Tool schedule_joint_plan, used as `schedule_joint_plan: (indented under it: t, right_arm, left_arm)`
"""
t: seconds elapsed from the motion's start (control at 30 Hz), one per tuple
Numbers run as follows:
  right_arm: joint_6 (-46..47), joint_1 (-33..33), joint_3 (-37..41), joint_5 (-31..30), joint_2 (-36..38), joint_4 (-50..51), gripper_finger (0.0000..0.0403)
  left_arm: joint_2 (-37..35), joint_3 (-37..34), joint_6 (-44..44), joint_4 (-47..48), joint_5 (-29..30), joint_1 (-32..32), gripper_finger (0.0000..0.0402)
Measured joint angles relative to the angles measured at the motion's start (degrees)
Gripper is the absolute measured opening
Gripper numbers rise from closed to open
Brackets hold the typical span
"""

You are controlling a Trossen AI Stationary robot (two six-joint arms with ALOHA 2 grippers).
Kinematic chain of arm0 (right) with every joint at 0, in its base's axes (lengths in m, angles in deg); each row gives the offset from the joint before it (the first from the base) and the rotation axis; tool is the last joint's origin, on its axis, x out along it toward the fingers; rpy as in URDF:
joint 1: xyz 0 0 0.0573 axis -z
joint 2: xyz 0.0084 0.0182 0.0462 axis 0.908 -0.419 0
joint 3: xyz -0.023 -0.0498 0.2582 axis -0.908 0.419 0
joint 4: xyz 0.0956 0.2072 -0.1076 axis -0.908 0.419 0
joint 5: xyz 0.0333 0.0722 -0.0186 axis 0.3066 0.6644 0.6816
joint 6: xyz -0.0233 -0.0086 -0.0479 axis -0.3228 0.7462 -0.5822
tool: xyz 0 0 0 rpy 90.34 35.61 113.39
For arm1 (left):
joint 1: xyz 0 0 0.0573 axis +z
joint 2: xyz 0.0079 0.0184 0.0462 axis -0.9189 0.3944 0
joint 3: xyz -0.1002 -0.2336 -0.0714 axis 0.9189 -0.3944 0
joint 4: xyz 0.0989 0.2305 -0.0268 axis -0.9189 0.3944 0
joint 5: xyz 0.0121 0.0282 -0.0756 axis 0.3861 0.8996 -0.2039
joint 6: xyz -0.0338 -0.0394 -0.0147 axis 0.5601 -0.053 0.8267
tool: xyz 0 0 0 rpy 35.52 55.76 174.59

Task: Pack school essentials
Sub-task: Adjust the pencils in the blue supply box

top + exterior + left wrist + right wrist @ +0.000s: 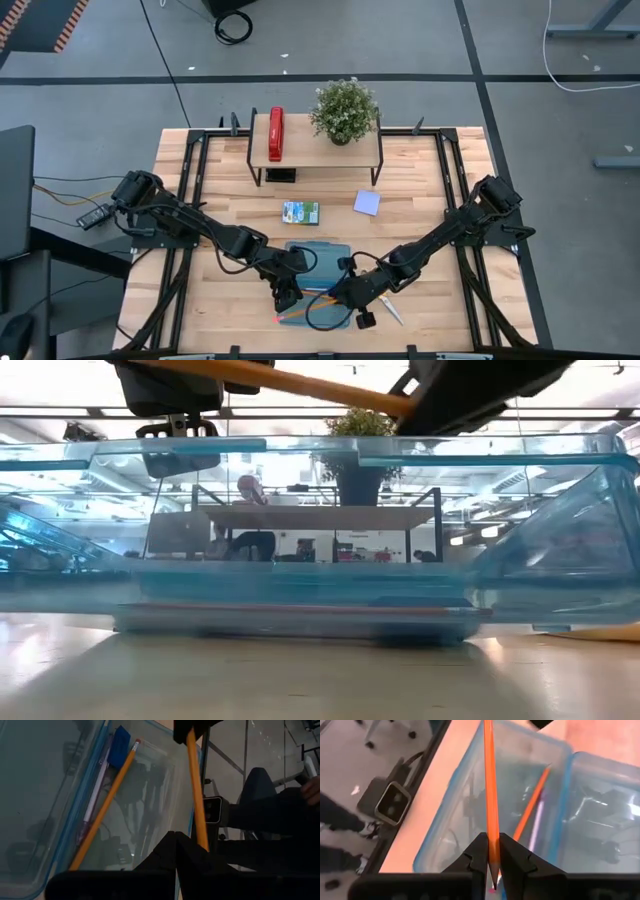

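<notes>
One orange pencil [300, 385] hangs in the air between my two grippers, above the open translucent blue case [318, 255]. My left gripper [187, 842] is shut, empty, beside one end of it and my right gripper [491, 865] is shut on the other. In the high view the left gripper [287, 297] and right gripper [350, 293] stand close together over the case's near part. Inside the case lie a second orange pencil [102, 810], a purple pen [95, 800] and a small blue eraser [119, 745]. My left gripper has its two fingers closed, empty, beside the pencil near one end [201, 837], slanting down from the table's left. The pencil runs on past the fingers to the other gripper, lifted clear of the case. My right gripper pinches the same pencil near its other end [492, 855], slanting down from the table's right. A pink bit shows just behind the fingers. The pencil stays nearly level above the case.
Beyond the case a green-blue packet [300, 212] and a lavender sticky-note pad [367, 203] lie flat on the table. The scissors [391, 311] lie near the front edge, right of my right gripper. A low shelf [315, 150] at the back carries a red stapler [276, 133] and a plant [345, 110].
</notes>
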Motion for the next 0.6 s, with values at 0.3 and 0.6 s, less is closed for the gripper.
schedule_joint_plan:
  t: [0.3,0.6]
  right_arm:
    - [-4.05,0.34,2.01,0.26,0.0,3.47,0.0044]
    - [-2.8,1.59,2.86,0.83,0.0,3.09,0.0044]
  left_arm:
    - [0.0,0.0,0.33,0.02,0.02,0.0,0.0016]
    - [0.0,0.0,1.48,-0.2,0.02,-0.09,0.0013]
